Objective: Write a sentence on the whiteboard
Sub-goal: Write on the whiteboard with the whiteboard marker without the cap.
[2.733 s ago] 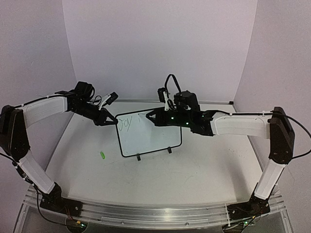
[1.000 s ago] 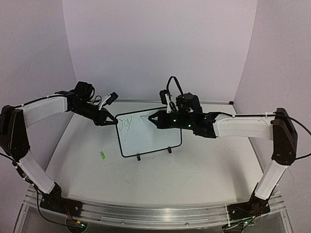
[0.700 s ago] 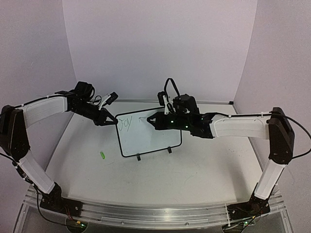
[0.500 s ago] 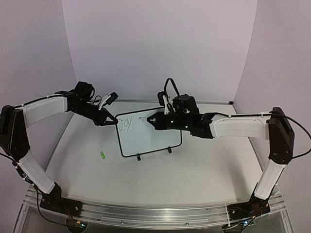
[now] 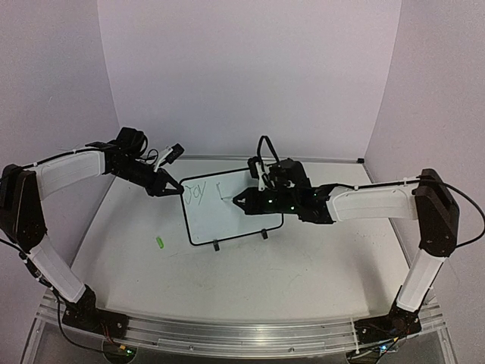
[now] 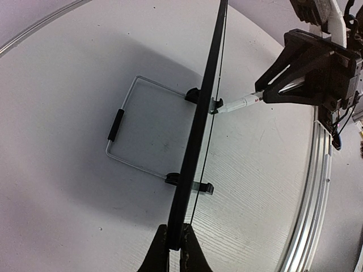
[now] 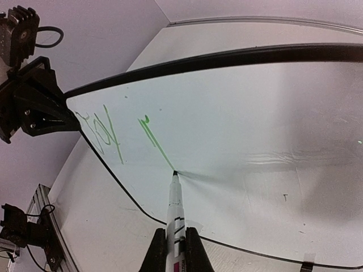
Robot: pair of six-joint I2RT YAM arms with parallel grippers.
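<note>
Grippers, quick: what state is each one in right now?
Left gripper: closed, clamping the edge of the whiteboard.
Right gripper: closed, holding the marker, whose tip is on the board.

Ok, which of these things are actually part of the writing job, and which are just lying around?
In use: whiteboard, green writing, marker, left gripper clamping the board's edge, right gripper holding the marker.

Lying about: small green object on the table, left of the board; too small to identify.
</note>
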